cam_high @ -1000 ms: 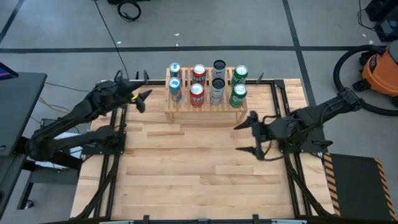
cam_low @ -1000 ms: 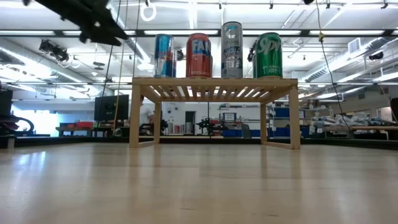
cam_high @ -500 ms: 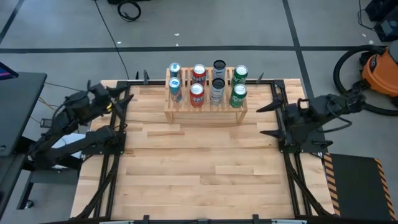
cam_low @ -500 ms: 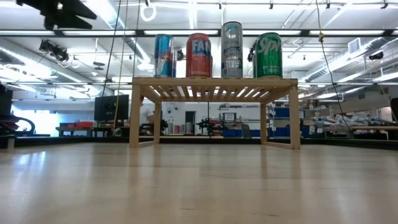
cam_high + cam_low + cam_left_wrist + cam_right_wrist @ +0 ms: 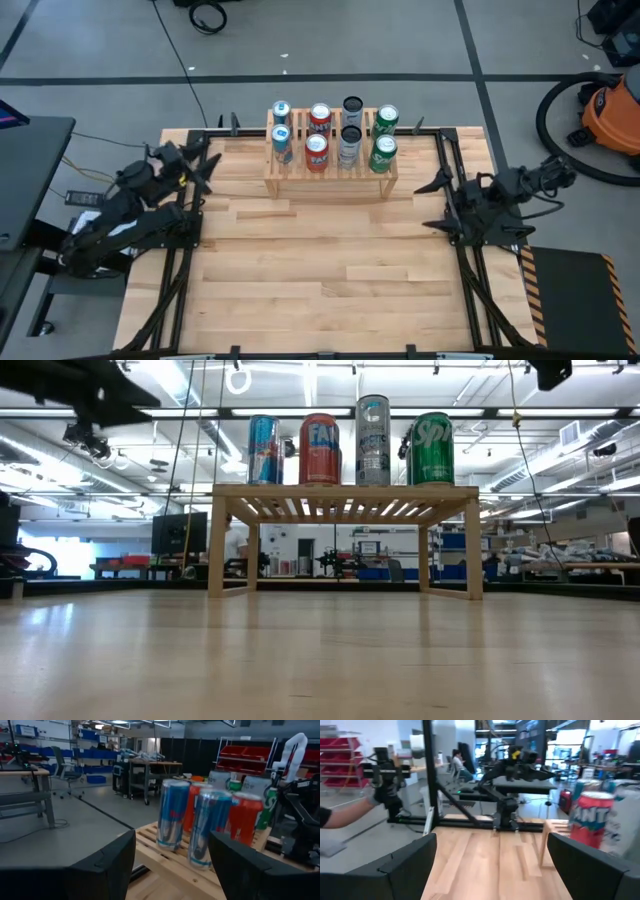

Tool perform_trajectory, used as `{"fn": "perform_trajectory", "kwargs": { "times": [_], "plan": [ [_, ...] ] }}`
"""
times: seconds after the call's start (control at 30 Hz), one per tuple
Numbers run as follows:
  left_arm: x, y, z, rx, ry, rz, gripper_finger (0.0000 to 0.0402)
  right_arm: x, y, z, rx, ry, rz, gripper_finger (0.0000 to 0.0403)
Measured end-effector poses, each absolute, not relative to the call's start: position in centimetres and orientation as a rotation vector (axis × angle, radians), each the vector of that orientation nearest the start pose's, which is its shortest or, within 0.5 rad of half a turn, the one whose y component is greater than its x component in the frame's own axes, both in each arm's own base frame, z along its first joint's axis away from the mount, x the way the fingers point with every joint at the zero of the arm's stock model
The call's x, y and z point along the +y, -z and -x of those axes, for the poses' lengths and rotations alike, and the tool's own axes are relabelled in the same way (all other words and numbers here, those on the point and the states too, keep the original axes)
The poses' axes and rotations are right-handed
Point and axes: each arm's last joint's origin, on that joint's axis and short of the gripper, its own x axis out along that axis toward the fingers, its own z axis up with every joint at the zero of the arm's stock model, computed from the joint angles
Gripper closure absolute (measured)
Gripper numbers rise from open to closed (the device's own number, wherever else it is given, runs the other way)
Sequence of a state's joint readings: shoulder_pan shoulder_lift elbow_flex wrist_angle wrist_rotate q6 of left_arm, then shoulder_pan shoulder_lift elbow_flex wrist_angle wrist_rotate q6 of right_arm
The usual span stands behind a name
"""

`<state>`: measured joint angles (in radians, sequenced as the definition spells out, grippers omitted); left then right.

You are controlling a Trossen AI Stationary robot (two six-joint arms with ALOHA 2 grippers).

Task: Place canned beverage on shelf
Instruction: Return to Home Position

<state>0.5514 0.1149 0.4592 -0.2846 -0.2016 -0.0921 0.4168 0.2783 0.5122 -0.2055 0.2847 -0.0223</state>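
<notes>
The light wooden shelf stands at the table's far middle on its legs. Several cans stand upright in two rows on its top: blue, red, silver-and-dark and green. In the low view they show in a row on top, from the blue can to the green can. My left gripper hangs open and empty at the table's left edge, left of the shelf, facing the blue cans. My right gripper hangs open and empty near the right edge.
Bare wooden tabletop stretches in front of the shelf. An orange vacuum stands on the floor at the far right, and a black side table stands at the left. A person's arm shows beyond the table in the right wrist view.
Both arms have folded back from the shelf. My left gripper has gone toward the table's left edge, my right gripper toward the right edge. Both have tipped up to level. The cans and shelf have stayed still.
</notes>
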Motion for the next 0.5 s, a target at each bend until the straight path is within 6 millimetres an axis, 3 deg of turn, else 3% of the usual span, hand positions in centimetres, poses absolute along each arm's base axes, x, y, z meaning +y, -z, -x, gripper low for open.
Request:
{"fn": "perform_trajectory", "kwargs": {
  "times": [0.3,0.5],
  "plan": [
    [5.2,-22.7,-7.3,-0.104,-0.748,0.052,0.0153,3.2,-25.5,-9.0,-0.01,-0.175,0.024,0.0013],
    [5.0,-21.7,-7.9,-0.087,-0.699,0.007,0.0153,3.5,-23.6,-9.6,-0.012,-0.176,0.025,0.0013]
  ]
}}
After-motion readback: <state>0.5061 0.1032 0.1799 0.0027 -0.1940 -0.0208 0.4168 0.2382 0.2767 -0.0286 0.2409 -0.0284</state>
